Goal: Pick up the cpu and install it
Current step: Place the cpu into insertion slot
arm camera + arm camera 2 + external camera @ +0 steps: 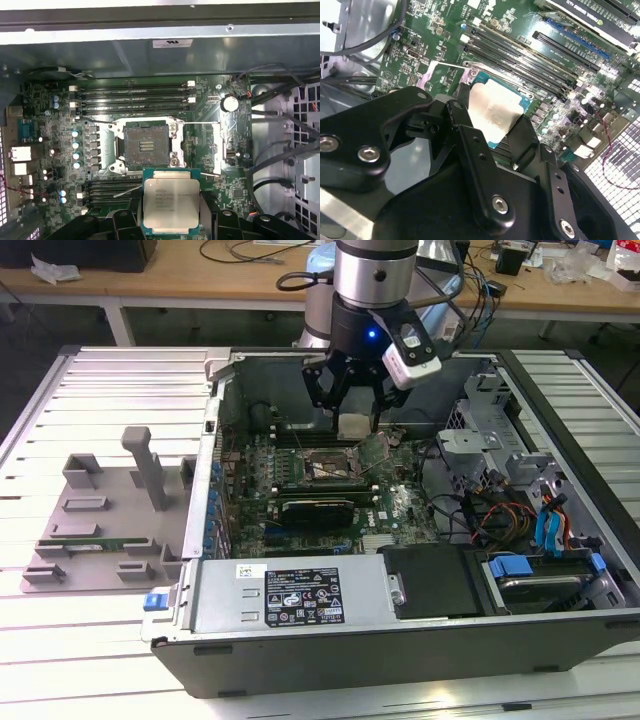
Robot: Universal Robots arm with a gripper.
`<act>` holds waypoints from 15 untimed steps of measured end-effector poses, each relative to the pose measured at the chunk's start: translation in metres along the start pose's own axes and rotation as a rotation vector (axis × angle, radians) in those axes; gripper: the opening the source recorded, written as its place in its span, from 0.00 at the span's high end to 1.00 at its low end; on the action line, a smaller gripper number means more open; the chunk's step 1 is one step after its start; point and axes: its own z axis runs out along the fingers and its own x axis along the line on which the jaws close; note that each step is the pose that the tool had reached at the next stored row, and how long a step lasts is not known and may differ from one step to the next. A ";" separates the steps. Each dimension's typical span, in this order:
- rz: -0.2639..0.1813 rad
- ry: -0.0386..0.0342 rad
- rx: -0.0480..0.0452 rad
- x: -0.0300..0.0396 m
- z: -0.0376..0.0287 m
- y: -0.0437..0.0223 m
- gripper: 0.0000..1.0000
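First wrist view: the gripper (171,222) is clamped on two opposite edges of the cpu (171,204), holding it flat with its metal top facing the camera. Just beyond lies the open socket (146,145), slightly offset. Judging by the exterior view, the cpu hangs above the motherboard (400,510), not yet seated.

One cpu (171,200), one claw (354,412), one socket (145,145), one computer case (400,652), one tray (112,520)

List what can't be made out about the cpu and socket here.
- cpu underside: faces away in both wrist views.
- cpu side edges: covered by fingers of the pincer, second wrist view.
- socket pins: too small, first wrist view.
- socket, second wrist view: mostly behind the cpu.
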 end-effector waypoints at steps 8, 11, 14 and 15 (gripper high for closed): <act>0.074 0.0014 0.0021 0.0000 0.0006 0.0000 0.45; 0.097 0.0016 0.0042 0.0000 0.0009 0.0000 0.45; 0.126 0.0020 0.0066 0.0000 0.0011 0.0000 0.45; 0.137 0.0021 0.0076 0.0000 0.0011 0.0000 0.45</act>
